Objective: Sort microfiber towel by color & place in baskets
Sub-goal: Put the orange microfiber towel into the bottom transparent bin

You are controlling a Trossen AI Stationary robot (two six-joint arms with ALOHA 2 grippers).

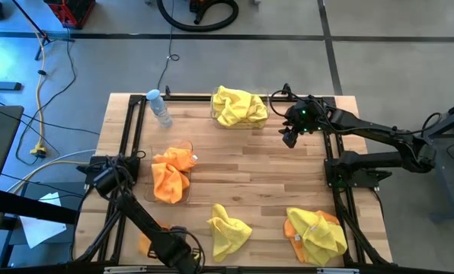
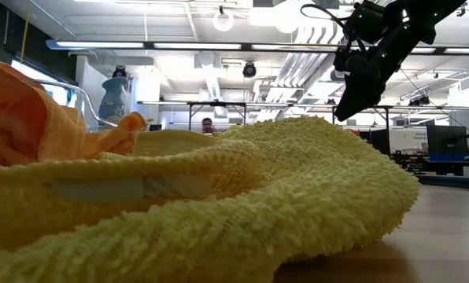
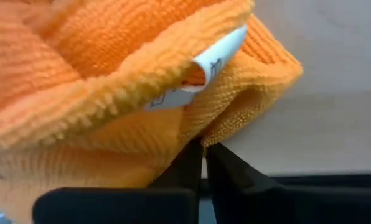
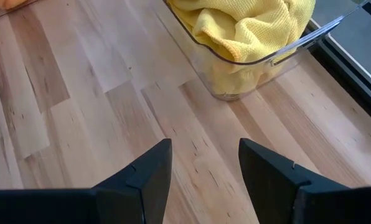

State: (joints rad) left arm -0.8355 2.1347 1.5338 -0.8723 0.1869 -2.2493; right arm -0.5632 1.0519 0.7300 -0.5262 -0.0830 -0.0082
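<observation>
An orange microfiber towel [image 1: 145,242] lies rumpled at the table's near left corner, and my left gripper [image 1: 180,257] stands over it, shut on it [image 3: 111,74]. A white label [image 3: 216,59] shows in its folds. Two more orange towels [image 1: 172,173] fill a clear basket [image 1: 187,144] at the left. A yellow towel [image 1: 238,106] fills the far basket [image 4: 260,59]. My right gripper [image 4: 204,146] hangs open above bare wood just right of that basket. A loose yellow towel [image 1: 228,228] lies near the front edge; another lies on an orange one [image 1: 314,232] at the near right. My left gripper pinches a folded edge of the orange towel [image 3: 218,135] between its two fingertips [image 3: 192,158], coming from above and pointing down. Several layers seem bunched there. The towel rests on the table, slack.
A clear water bottle with a blue cap [image 1: 160,108] lies at the far left of the table. Black frame rails [image 1: 128,137] run along the table's edges. Bare wood lies open in the middle [image 1: 265,175].
</observation>
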